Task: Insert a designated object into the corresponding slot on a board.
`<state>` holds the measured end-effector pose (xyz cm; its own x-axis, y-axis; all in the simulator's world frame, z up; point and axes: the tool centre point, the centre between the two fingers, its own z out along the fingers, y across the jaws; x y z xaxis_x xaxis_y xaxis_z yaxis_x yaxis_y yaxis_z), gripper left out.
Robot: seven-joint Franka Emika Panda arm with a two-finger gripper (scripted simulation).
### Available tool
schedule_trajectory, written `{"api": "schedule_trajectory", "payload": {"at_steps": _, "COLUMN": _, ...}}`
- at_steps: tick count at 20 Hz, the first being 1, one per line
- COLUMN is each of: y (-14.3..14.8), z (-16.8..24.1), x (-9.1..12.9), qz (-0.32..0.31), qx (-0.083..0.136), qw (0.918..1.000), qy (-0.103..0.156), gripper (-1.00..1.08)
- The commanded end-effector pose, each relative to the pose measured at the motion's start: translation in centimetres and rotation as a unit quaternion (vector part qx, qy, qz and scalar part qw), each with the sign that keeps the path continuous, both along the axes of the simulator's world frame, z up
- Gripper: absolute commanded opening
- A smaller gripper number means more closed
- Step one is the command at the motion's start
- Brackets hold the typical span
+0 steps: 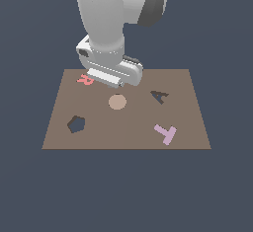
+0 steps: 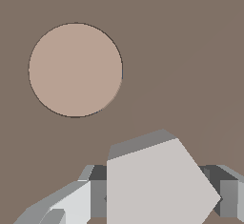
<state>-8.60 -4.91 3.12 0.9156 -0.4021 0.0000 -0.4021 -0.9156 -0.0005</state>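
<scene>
Fingers (image 2: 157, 204) closed on grey pentagon block (image 2: 157, 185), above board (image 1: 188, 93) near tan disc (image 1: 117, 101). Slot (image 1: 76, 124) sits toward board's front corner; match rotation before lowering.

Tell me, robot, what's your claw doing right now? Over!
Claw shut on grey pentagon block. Over board, beside tan disc. Pentagon slot open, nothing blocking.

The exterior view looks down at a slant from beyond one long edge of the board (image 1: 99, 137), far enough back to take in the whole panel and the arm's lower part. The wrist view looks straight down at the board (image 2: 190, 51) from close by. Both views share the disc (image 1: 117, 101) (image 2: 75, 70) and the brown surface around it
</scene>
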Motion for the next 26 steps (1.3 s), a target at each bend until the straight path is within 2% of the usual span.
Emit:
{"api": "schedule_trajectory", "payload": {"at_steps": 1, "y": -0.1, "z": 0.1, "x": 0.9, "qz": -0.018, "qx": 0.0, "qw": 0.9998, "qy": 0.0, "gripper": -1.0}}
{"api": "schedule_trajectory", "payload": {"at_steps": 7, "y": -0.9, "z": 0.2, "x": 3.8, "qz": -0.08, "qx": 0.0, "qw": 0.9968, "qy": 0.0, "gripper": -1.0}}
{"api": "schedule_trajectory", "payload": {"at_steps": 12, "y": -2.2, "z": 0.4, "x": 6.9, "qz": -0.151, "qx": 0.0, "qw": 0.9886, "qy": 0.0, "gripper": -1.0}}
{"api": "schedule_trajectory", "payload": {"at_steps": 19, "y": -5.2, "z": 0.7, "x": 11.4, "qz": -0.261, "qx": 0.0, "qw": 0.9653, "qy": 0.0, "gripper": -1.0}}
{"api": "schedule_trajectory", "payload": {"at_steps": 26, "y": -8.1, "z": 0.8, "x": 14.1, "qz": -0.34, "qx": 0.0, "qw": 0.9404, "qy": 0.0, "gripper": -1.0}}
